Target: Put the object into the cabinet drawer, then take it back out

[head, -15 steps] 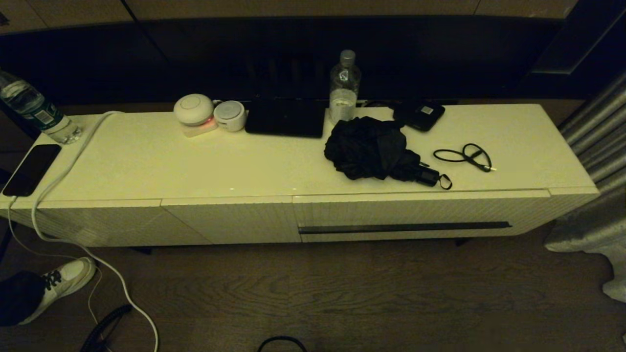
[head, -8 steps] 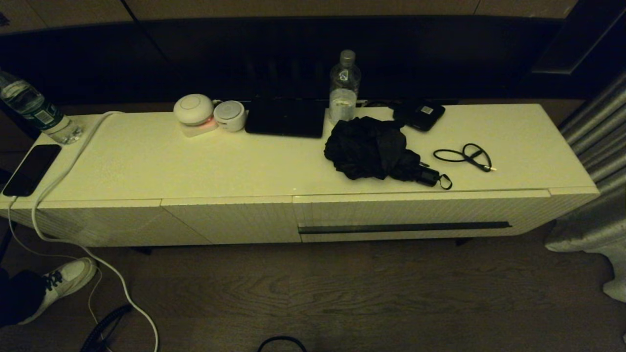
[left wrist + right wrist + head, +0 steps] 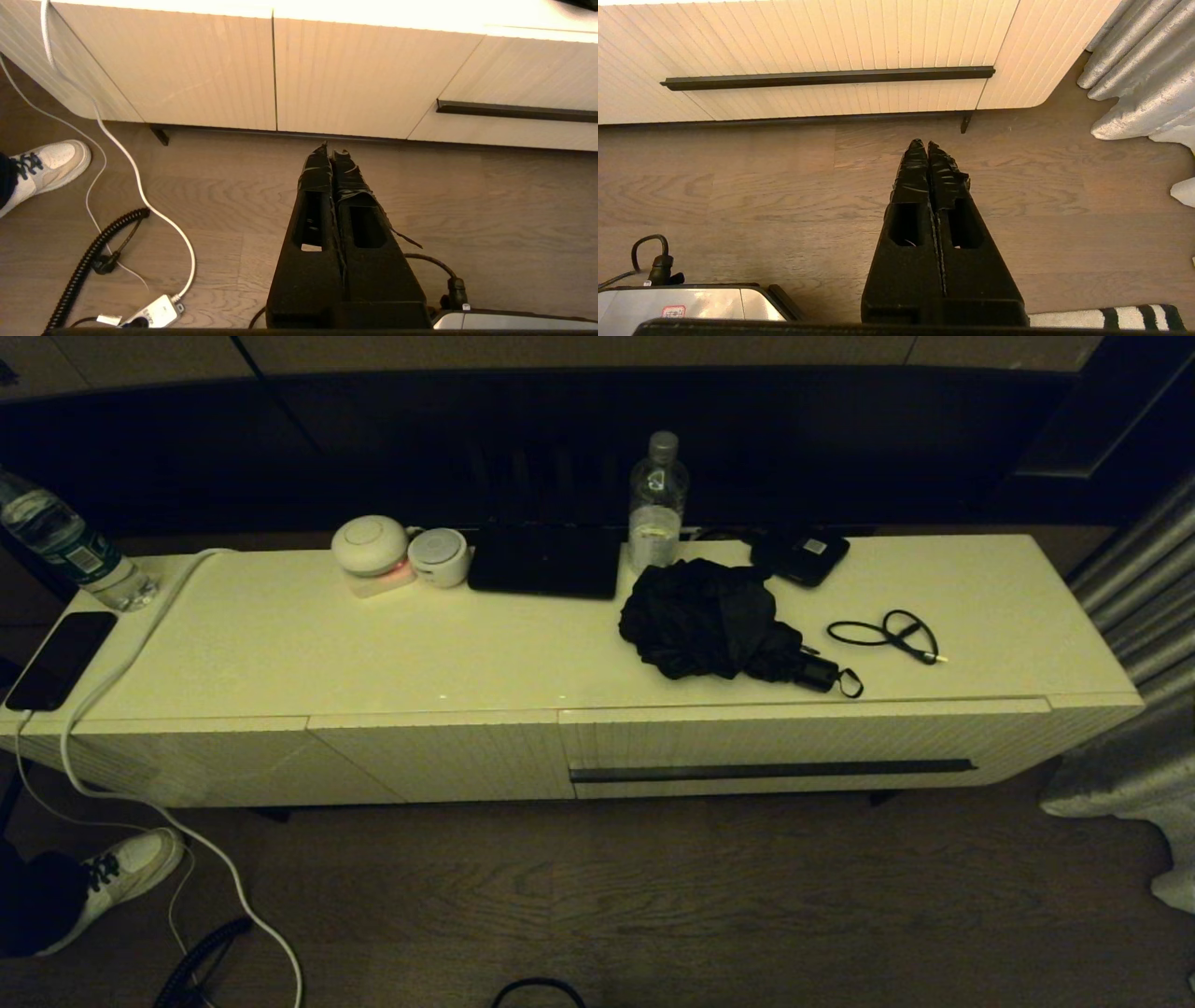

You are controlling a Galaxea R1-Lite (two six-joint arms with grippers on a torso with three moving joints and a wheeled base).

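Note:
The cabinet drawer [image 3: 803, 747] is closed, its ribbed white front carrying a long dark handle strip [image 3: 773, 771], which also shows in the right wrist view [image 3: 826, 77] and the left wrist view [image 3: 514, 112]. A folded black umbrella [image 3: 714, 621] lies on the cabinet top above the drawer. My left gripper [image 3: 331, 151] is shut and empty, held low over the wood floor in front of the ribbed panels left of the drawer. My right gripper [image 3: 923, 145] is shut and empty, low over the floor in front of the drawer. Neither gripper shows in the head view.
On the cabinet top stand a water bottle [image 3: 657, 504], a black tablet [image 3: 546, 560], two round white devices [image 3: 373, 549], a small black box [image 3: 801, 553], a looped black cable [image 3: 887, 635], a phone [image 3: 61, 658]. A white cord [image 3: 135, 177] and a shoe [image 3: 121, 868] lie on the floor; curtain [image 3: 1139, 70] at right.
Neither gripper nor anything on the cabinet has moved. The person's shoe and dark trouser leg at the lower left shifted slightly.

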